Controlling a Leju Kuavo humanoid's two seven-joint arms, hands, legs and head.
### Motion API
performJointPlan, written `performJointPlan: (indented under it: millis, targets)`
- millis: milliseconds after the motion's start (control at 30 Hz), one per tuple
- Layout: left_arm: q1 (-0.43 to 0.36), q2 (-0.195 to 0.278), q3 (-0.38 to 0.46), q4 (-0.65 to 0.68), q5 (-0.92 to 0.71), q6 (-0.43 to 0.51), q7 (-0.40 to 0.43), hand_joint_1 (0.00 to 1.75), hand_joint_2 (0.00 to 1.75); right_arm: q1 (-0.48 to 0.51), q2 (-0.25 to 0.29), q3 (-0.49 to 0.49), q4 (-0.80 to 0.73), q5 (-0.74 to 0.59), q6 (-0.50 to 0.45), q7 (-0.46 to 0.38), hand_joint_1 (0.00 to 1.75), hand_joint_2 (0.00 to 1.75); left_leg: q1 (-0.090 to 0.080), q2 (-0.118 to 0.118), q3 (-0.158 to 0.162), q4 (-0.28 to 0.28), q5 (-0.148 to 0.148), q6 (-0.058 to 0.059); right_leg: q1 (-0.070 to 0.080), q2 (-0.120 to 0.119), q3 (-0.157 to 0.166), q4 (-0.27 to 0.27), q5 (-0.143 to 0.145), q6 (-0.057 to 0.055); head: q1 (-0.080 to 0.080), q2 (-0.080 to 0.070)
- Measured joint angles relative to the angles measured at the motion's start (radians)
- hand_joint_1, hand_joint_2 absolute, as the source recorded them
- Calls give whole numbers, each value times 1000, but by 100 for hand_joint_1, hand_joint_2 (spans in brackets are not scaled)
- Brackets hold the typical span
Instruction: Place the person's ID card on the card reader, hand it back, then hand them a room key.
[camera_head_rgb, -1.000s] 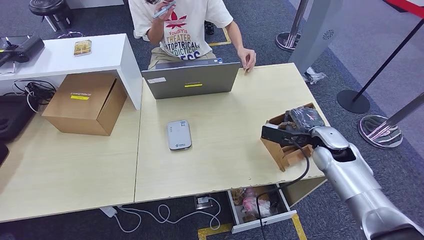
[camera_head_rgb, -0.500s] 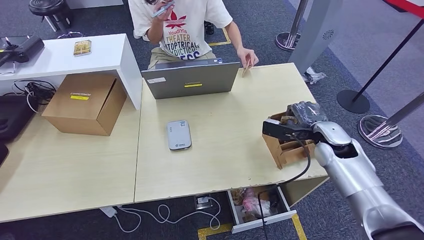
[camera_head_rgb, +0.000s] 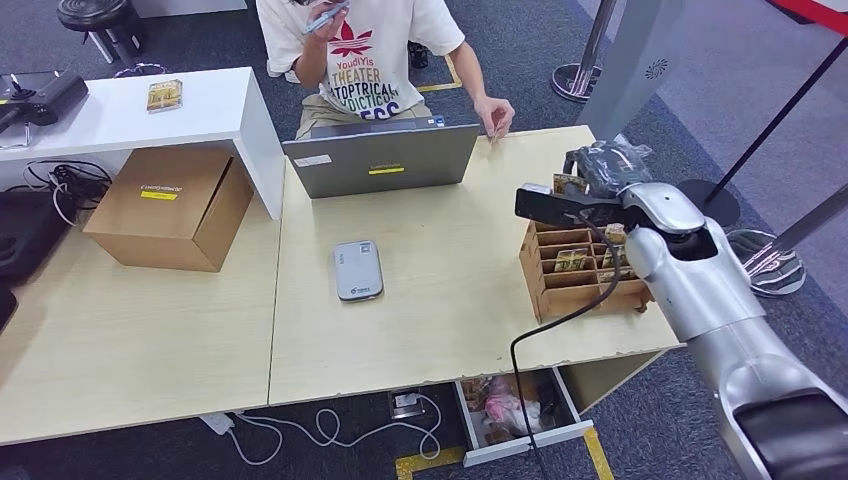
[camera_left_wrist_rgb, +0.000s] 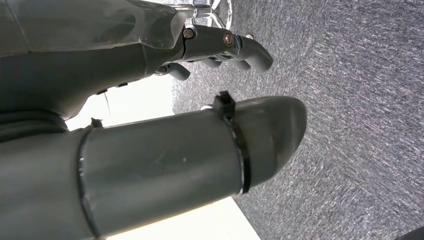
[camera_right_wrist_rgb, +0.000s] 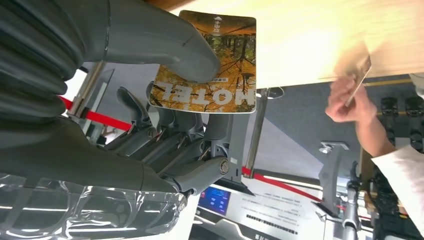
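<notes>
My right hand hovers above the table's right side, over the wooden card rack. It pinches a room key card between thumb and fingers. In the right wrist view the key card shows an autumn-forest print and the word HOTEL. Across the table the person's hand holds a thin card on edge at the table's far rim, also blurred in the right wrist view. The grey card reader lies flat mid-table with nothing on it. My left hand hangs over grey carpet, holding nothing.
A grey laptop stands open at the far edge in front of the person. A cardboard box and a white shelf sit at the left. An open drawer juts out below the front edge. Stanchions stand to the right.
My right hand has risen out of the card rack with the key card and moved toward the far side. The rack's slots now show.
</notes>
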Motion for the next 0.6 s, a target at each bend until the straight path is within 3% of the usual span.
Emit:
performJointPlan:
  millis: [233, 600]
  targets:
    - [-1, 0, 0, 0, 0, -6, 9, 0, 0, -62, 40, 45, 52, -16, -6, -10, 173, 175, 0, 0, 0, 0, 0, 0, 0, 0, 0, 0, 0, 0, 0, 0]
    - [-8, -2, -8, 0, 0, -19, 29, 0, 0, -83, 155, 95, 101, -24, -57, -3, 174, 175, 0, 0, 1, 0, 0, 0, 0, 1, 0, 0, 0, 0, 0, 0]
